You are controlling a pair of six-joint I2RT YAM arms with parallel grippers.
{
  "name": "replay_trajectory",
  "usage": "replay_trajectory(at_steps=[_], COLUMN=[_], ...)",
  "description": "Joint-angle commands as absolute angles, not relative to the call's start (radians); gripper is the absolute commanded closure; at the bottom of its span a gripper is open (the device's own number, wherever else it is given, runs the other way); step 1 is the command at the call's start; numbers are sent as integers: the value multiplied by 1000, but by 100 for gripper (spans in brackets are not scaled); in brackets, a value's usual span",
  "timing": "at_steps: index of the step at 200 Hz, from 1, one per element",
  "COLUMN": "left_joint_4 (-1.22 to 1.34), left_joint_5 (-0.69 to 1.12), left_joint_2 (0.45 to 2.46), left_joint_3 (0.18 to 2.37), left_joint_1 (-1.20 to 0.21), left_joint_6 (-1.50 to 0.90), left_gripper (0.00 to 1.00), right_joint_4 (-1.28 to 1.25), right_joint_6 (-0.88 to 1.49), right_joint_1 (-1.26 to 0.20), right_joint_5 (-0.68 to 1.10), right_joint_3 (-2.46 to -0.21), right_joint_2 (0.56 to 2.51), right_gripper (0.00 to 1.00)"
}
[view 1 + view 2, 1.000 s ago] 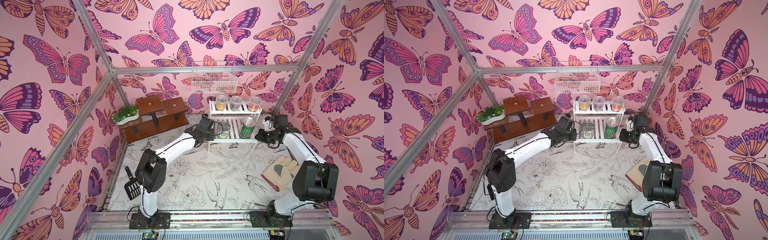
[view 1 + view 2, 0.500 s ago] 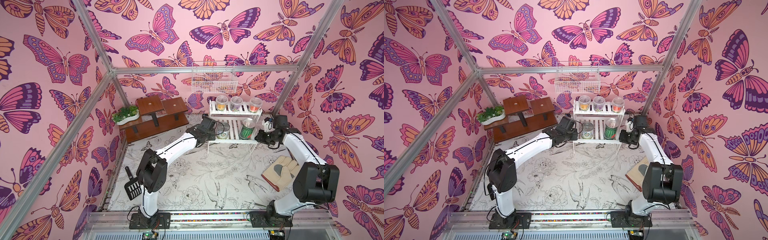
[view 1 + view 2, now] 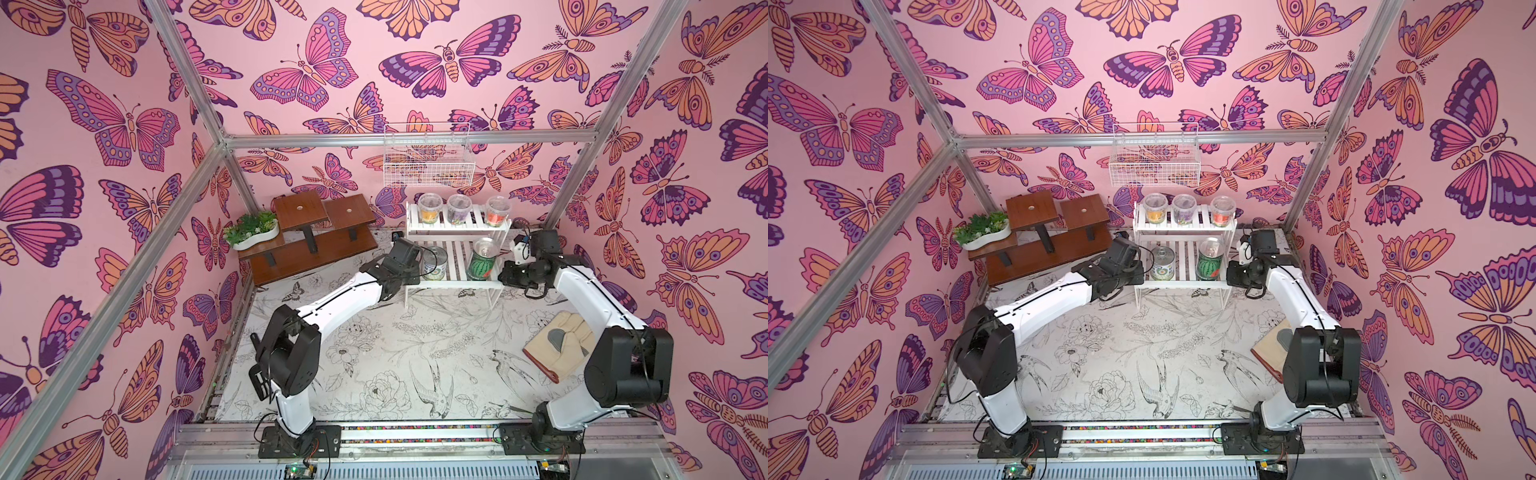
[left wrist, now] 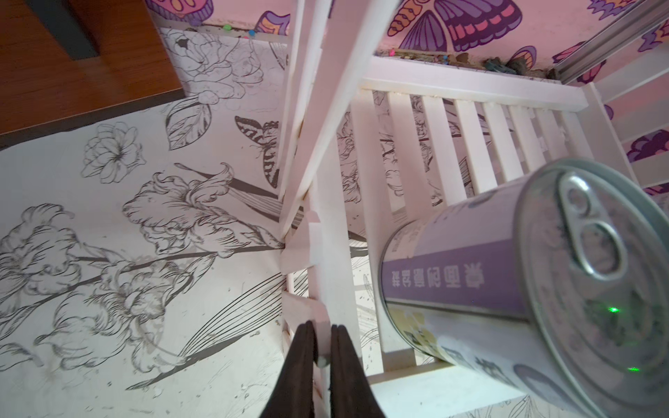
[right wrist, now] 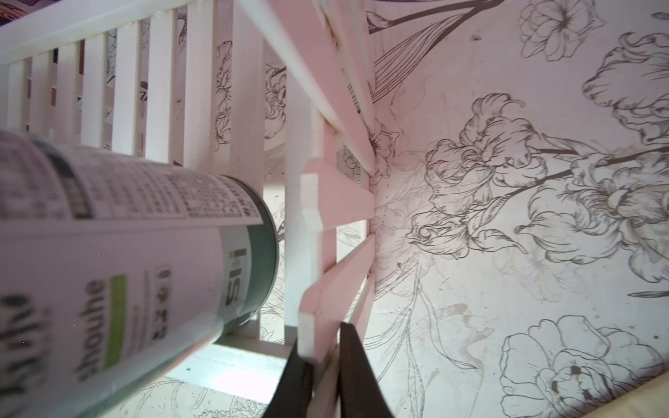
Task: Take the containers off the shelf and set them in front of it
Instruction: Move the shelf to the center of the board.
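The shelf (image 3: 457,227) was gripped at both ends: a side slat was pinched in the left gripper (image 4: 323,362), another in the right gripper (image 5: 325,369). Three cups (image 3: 459,208) were seen on its top tier, with two cans (image 3: 435,262) below.

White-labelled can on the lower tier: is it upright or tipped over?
Upright. The white-labelled can stands on its base on the lower slats of the shelf, its pull-tab end facing up in both top views.
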State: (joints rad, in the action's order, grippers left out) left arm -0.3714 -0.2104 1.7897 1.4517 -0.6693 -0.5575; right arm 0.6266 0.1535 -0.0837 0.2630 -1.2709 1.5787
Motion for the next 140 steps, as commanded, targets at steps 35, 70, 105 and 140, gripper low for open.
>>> replay_trajectory(at_steps=[35, 70, 105, 140], left_joint_4=[-636, -652, -662, -670], left_joint_5=[-273, -299, -324, -339], left_joint_2=[1751, 1703, 1656, 1625], left_joint_3=[1302, 1244, 1188, 1153], left_joint_1=[-632, -609, -585, -559], left_joint_6=[-537, -542, -541, -532], left_gripper=[100, 100, 100, 100], right_joint_4=[619, 612, 608, 610], right_joint_6=[204, 220, 238, 266], right_joint_1=[-162, -216, -264, -301], right_joint_5=[291, 279, 266, 259], right_joint_3=[-1250, -1251, -1238, -1210], right_joint_2=[1584, 1594, 1592, 1574], right_gripper=[100, 100, 100, 100])
